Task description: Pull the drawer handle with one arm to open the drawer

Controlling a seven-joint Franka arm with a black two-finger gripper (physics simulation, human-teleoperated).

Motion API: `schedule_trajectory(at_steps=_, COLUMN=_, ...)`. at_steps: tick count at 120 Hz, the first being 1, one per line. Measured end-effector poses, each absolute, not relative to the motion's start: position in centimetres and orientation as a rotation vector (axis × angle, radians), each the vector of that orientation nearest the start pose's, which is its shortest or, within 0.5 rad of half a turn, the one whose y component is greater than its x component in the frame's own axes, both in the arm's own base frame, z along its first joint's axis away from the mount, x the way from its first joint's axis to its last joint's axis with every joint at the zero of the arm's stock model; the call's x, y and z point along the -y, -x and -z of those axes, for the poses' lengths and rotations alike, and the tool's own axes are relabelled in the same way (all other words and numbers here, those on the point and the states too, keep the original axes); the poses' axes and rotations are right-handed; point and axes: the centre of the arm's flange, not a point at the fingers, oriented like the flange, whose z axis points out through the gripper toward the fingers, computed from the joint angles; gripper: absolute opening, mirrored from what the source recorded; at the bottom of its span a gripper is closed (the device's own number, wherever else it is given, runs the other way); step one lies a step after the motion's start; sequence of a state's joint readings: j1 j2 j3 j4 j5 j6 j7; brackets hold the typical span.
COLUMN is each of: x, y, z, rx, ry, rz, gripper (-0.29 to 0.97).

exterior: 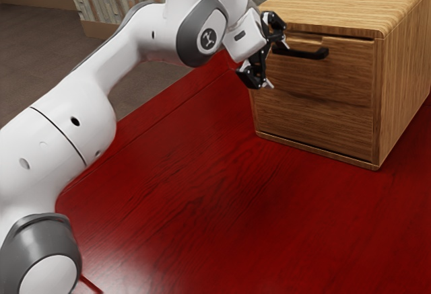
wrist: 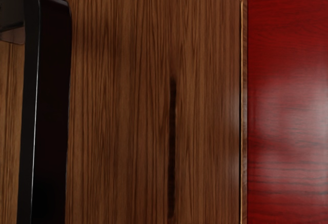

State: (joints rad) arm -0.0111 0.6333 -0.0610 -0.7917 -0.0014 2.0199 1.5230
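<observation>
Hand point(exterior: 267, 50) spread wide, fingers point(exterior: 252, 77) above and below end of drawer handle point(exterior: 306, 54).

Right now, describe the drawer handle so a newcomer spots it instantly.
Find the light wooden cabinet on the red table, at the exterior view's right. Its front has two panels; the handle is the black horizontal bar on the upper one, the only dark fitting on the wood.

Black hand point(exterior: 269, 52) beside drawer handle point(exterior: 306, 54) on wooden cabinet point(exterior: 337, 1), red table point(exterior: 202, 193) beneath.
</observation>
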Motion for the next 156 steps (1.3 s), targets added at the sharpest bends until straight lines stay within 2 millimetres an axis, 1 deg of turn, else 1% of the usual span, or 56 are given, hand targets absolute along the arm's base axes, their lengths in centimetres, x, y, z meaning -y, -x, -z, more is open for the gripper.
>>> schedule_trajectory(at_steps=12, x=3.6, y=-75.2, z=-63.8, rx=-1.913, ry=1.913, rz=0.644, gripper=0.64)
schedule_trajectory(at_steps=30, x=3.8, y=-74.7, z=-64.5, rx=-1.917, ry=1.912, rz=0.632, gripper=0.52)
schedule_trajectory(at_steps=55, x=3.9, y=-74.4, z=-64.9, rx=-1.922, ry=1.919, rz=0.617, gripper=0.43)
schedule_trajectory(at_steps=75, x=3.8, y=-73.8, z=-65.8, rx=-1.925, ry=1.927, rz=0.611, gripper=0.34)
schedule_trajectory(at_steps=100, x=3.6, y=-73.5, z=-65.7, rx=-1.935, ry=1.955, rz=0.584, gripper=0.34)
schedule_trajectory(at_steps=138, x=3.2, y=-72.5, z=-67.0, rx=-1.929, ry=1.993, rz=0.563, gripper=0.25)
schedule_trajectory(at_steps=156, x=3.2, y=-72.3, z=-66.9, rx=-1.930, ry=2.016, rz=0.547, gripper=0.23)
